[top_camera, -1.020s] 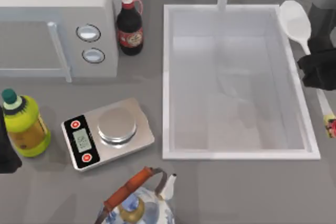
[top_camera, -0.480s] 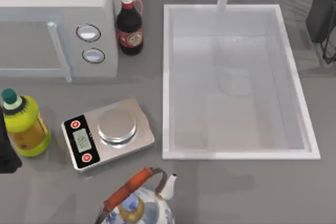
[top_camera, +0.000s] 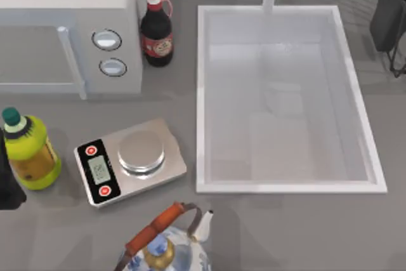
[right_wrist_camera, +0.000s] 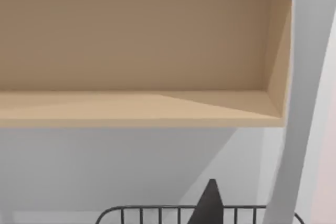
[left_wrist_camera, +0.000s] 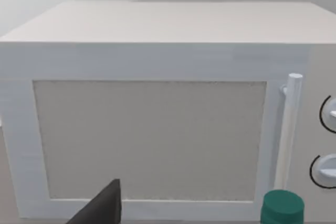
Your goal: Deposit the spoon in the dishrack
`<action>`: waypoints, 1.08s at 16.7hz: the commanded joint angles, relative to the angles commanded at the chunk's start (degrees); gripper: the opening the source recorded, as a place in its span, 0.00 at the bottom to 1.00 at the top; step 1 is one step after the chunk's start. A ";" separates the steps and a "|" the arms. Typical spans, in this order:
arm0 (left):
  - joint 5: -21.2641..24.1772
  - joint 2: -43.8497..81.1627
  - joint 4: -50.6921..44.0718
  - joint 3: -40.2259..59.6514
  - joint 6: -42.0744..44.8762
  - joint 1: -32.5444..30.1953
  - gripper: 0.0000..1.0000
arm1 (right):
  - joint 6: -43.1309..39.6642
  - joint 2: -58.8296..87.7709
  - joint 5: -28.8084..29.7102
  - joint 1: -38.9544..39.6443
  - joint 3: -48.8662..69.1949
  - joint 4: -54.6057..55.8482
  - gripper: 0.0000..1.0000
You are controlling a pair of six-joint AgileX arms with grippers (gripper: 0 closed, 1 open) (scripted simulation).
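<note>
The part of the dishrack in view, beside the sink (top_camera: 202,93) at its far right corner, is a dark charcoal block — matte, boxy, with thin black struts below it. The left arm (top_camera: 7,182), next to the yellow bottle (top_camera: 28,153), is plain black. One black pointed fingertip (left_wrist_camera: 102,208) shows before the microwave (left_wrist_camera: 157,24).

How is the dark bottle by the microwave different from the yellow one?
The dark bottle is nearly black with a red cap and red label; the yellow bottle is yellow-green with a green cap. The dark one stands beside the microwave, the yellow one nearer the scale. Both stand upright.
</note>
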 joint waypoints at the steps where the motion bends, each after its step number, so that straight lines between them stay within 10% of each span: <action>1: 0.00 0.00 0.00 0.00 0.00 0.00 1.00 | 0.00 0.00 0.00 0.00 0.00 0.00 0.00; 9: 0.00 0.00 0.00 0.00 0.00 0.00 1.00 | 0.08 6.47 2.19 2.19 -0.04 6.29 0.00; 18: 0.00 0.00 0.00 0.00 0.00 0.00 1.00 | -0.23 36.22 14.17 13.54 -6.02 43.39 0.00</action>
